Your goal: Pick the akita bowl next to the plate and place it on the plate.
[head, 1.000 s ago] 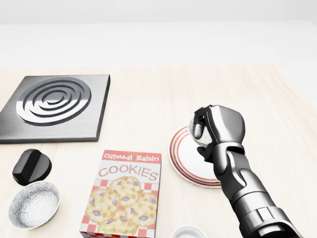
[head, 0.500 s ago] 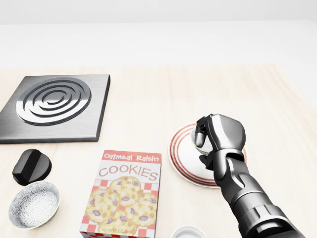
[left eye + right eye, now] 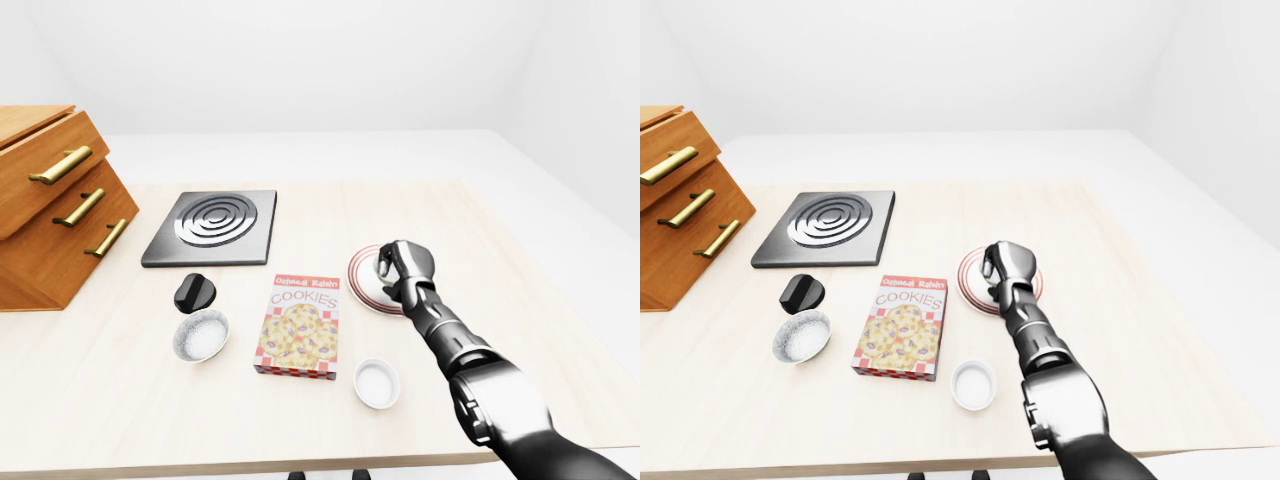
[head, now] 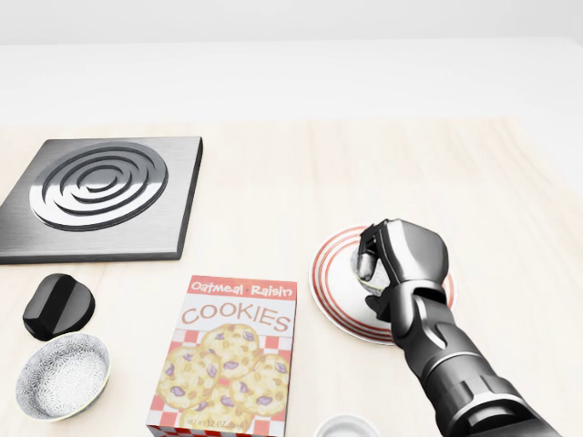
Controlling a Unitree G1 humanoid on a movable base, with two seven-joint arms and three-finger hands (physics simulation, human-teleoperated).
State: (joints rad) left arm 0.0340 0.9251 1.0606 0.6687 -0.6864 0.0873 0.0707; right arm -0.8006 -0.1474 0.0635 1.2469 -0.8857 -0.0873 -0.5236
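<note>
Over the red-ringed plate (image 4: 330,278), at about 4 o'clock from the middle of the head view, the right hand (image 4: 407,258) hangs with its fingers curled tight round the akita bowl (image 4: 367,266). Only a pale sliver of the bowl shows between them, and whether it touches the plate cannot be told. The left hand shows in no view. A cookie box (image 4: 235,350) lies flat at the plate's 8 o'clock, near but apart. At the box's 9 o'clock sit a patterned bowl (image 4: 62,373) and, toward 10 o'clock, a black rounded lump (image 4: 59,303). A burner slab (image 4: 100,191) lies at 10 o'clock on the table (image 4: 273,173), and a small white bowl (image 3: 377,383) sits at the plate's 6 o'clock.
</note>
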